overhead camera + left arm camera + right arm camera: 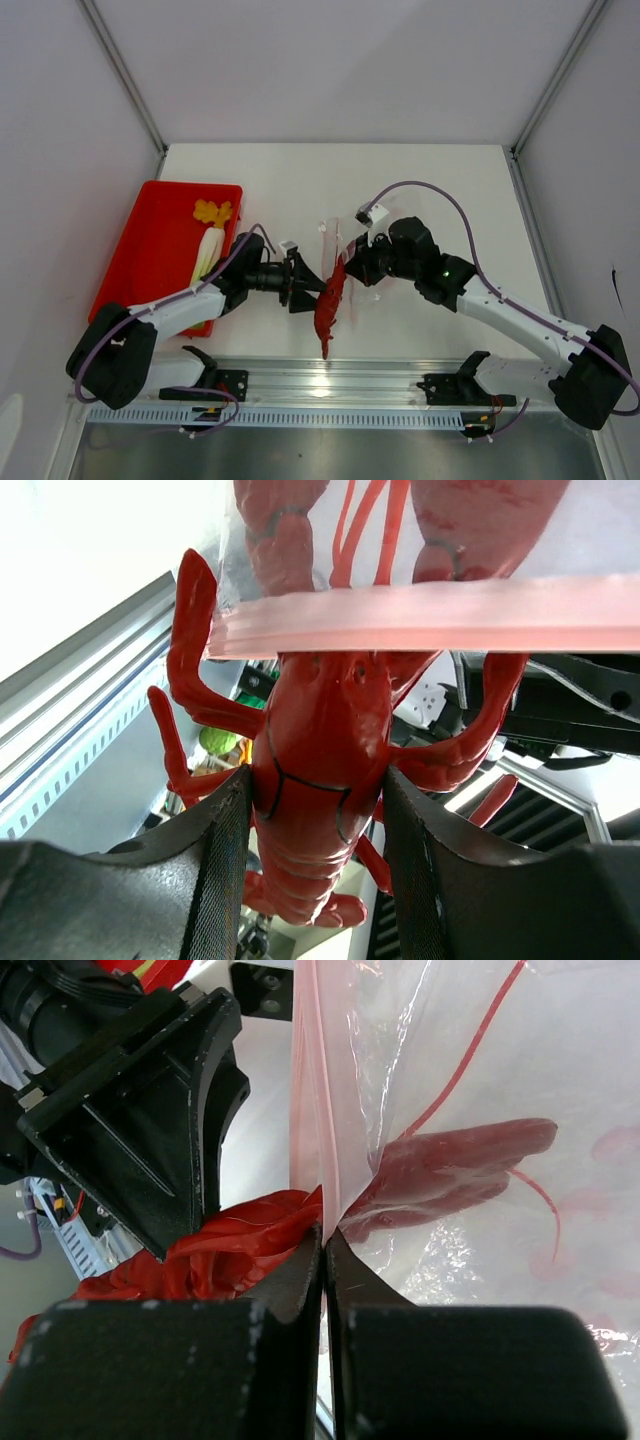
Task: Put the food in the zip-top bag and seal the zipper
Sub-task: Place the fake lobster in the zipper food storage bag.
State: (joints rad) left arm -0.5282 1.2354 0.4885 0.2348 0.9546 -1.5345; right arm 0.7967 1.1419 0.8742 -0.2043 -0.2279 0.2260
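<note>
Left gripper (316,780) fingers are clamping the crab (322,705) at mid-body, its 2 claws lying inside the bag (470,1080). Right gripper (325,1260) fingers are pinching together on the zipper (430,620). Radish (207,252) is lying in the tray (150,240).

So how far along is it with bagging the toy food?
Nothing finished yet. In hand: the left gripper holds the red crab, claws already past the zipper strip, while the right gripper pinches the bag at its mouth edge. Left: the crab's body, the white radish and yellow piece in the red tray, then sealing.
</note>
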